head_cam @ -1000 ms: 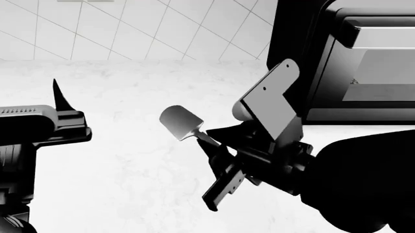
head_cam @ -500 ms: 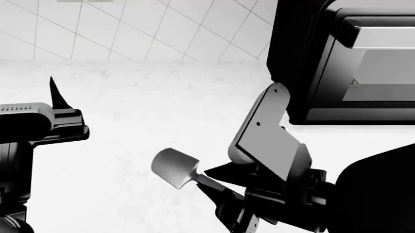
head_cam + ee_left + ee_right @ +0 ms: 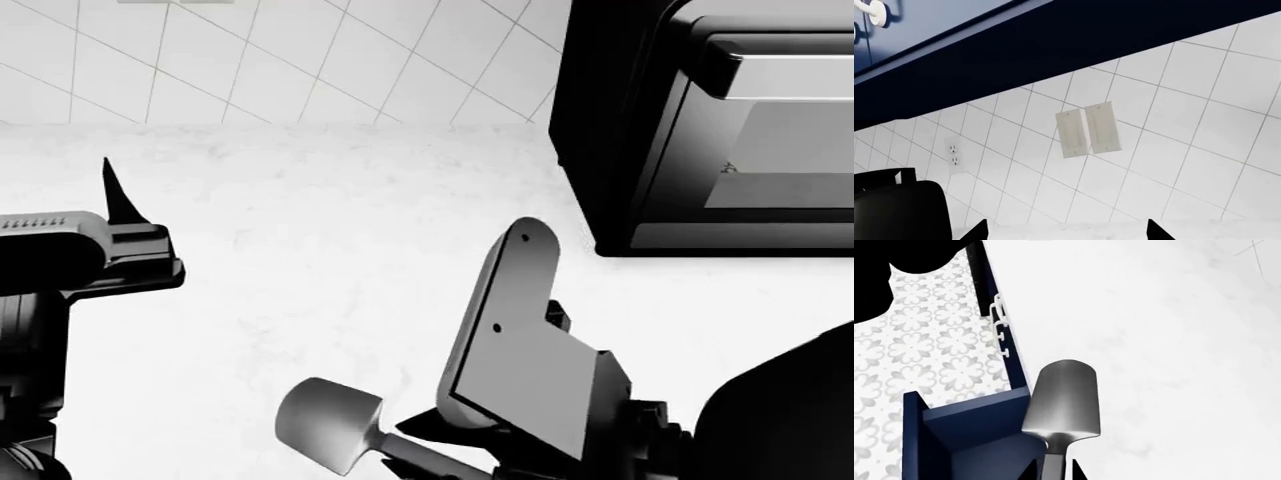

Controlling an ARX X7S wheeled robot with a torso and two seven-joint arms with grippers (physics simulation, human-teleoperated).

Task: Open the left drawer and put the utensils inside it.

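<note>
Your right gripper (image 3: 1052,475) is pinched on the spatula (image 3: 1062,400), its two dark fingertips showing on either side of the slim handle at the edge of the right wrist view. The broad grey head sticks out ahead of the fingers, held in the air over the front edge of the white countertop (image 3: 1174,340). Directly beside and below it, the left drawer (image 3: 974,435) stands pulled out, and you look down into its navy interior; the spatula head overlaps the drawer's near corner in this view but is not inside it. Further along the cabinet front, white handles (image 3: 999,325) show above the patterned floor (image 3: 927,340).

In the head view the spatula (image 3: 327,425) sits low, with the right arm's grey bracket (image 3: 514,340) above it and the black oven (image 3: 707,120) at the back right.

Your left gripper (image 3: 114,215) hovers apart, over the counter's left side; its fingertips (image 3: 977,231) sit well spread and hold nothing, facing the tiled wall (image 3: 1174,125) with its switch plates (image 3: 1087,130) and outlet (image 3: 954,154).

You cannot see the fork in any view.
</note>
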